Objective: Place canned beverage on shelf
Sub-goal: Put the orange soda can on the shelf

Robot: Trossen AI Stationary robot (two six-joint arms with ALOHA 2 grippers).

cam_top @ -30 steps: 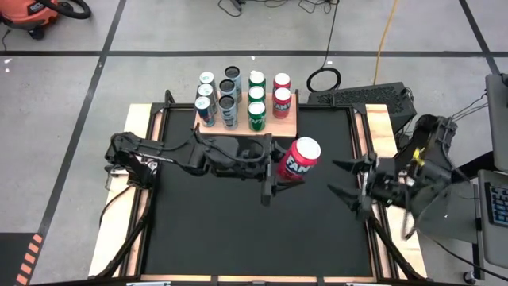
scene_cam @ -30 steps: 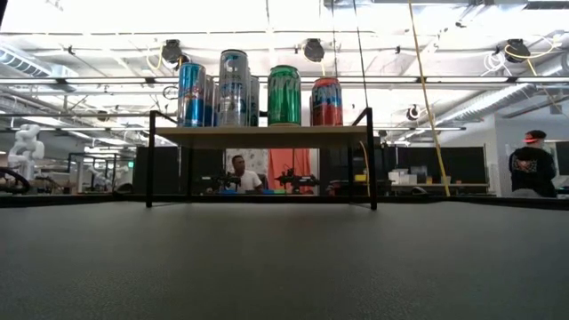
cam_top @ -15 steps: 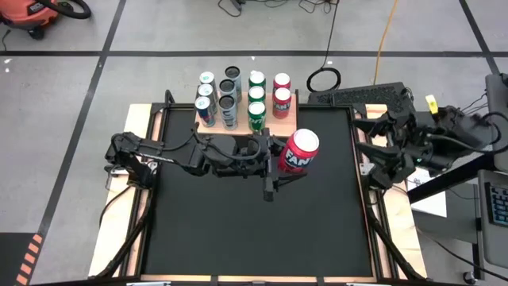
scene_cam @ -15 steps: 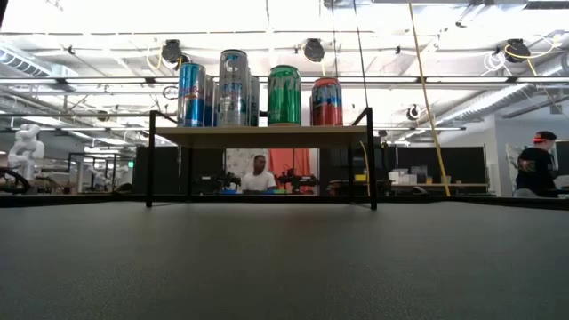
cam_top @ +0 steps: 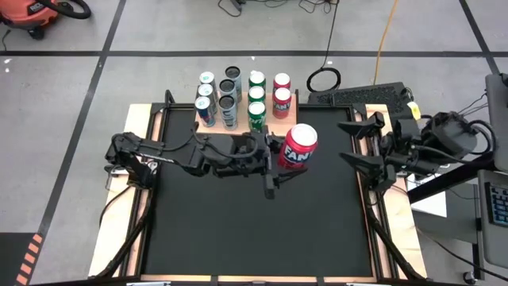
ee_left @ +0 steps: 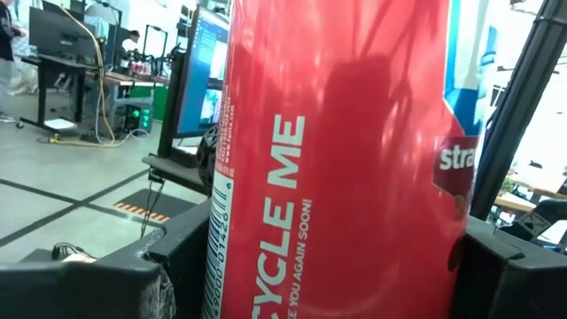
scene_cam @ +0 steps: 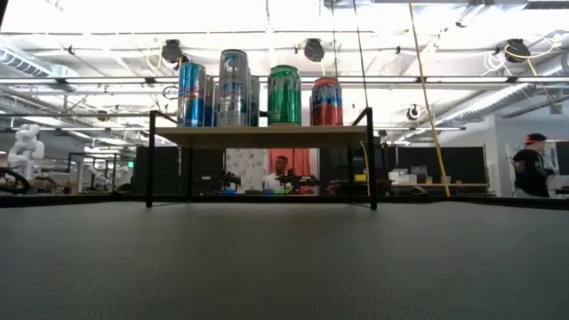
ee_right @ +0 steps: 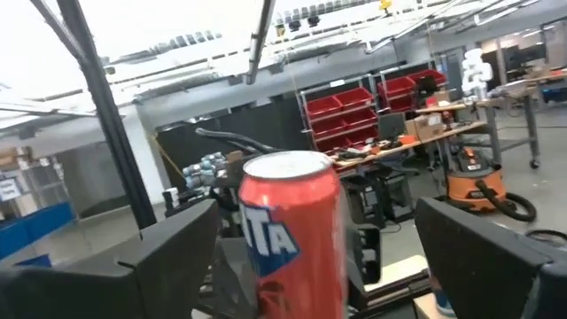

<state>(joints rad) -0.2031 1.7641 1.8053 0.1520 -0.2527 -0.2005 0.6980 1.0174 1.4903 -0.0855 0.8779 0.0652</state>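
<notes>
While the left gripper [cam_top: 279, 163] is clamped on a red can [cam_top: 298, 148], that can sits upright above the black table [cam_top: 238, 230], just in front of the shelf's near right corner and not on the board. Shelf [cam_top: 286, 125]: light-wood board on thin black legs, at the table's far edge. Stock on it, seen from above: four columns of cans running front to back; blue-and-silver cans [cam_top: 205, 99] at the left, dark-topped cans [cam_top: 228, 89] next, three green cans [cam_top: 256, 97] after those, and two red cans [cam_top: 281, 91] at the right, leaving bare wood at the near right corner. Low view: shelf [scene_cam: 258, 135] stands level on its legs, with a blue can [scene_cam: 191, 94], a silver can [scene_cam: 233, 87], a green can [scene_cam: 284, 94] and a red can [scene_cam: 326, 101] in the front row. Left wrist view: held can [ee_left: 345, 168] fills the frame, printed lettering and a barcode on its red side, dark fingers [ee_left: 509, 275] at either side of it. Right gripper [cam_top: 363, 143]: fingers apart and holding nothing, at the table's right edge, well apart from the held can, pointing toward it. Right wrist view: the same can [ee_right: 288, 230] appears upright between that gripper's two spread fingers [ee_right: 478, 257], farther off. Room beyond: a person [scene_cam: 532, 164] at the far right of the low view
</notes>
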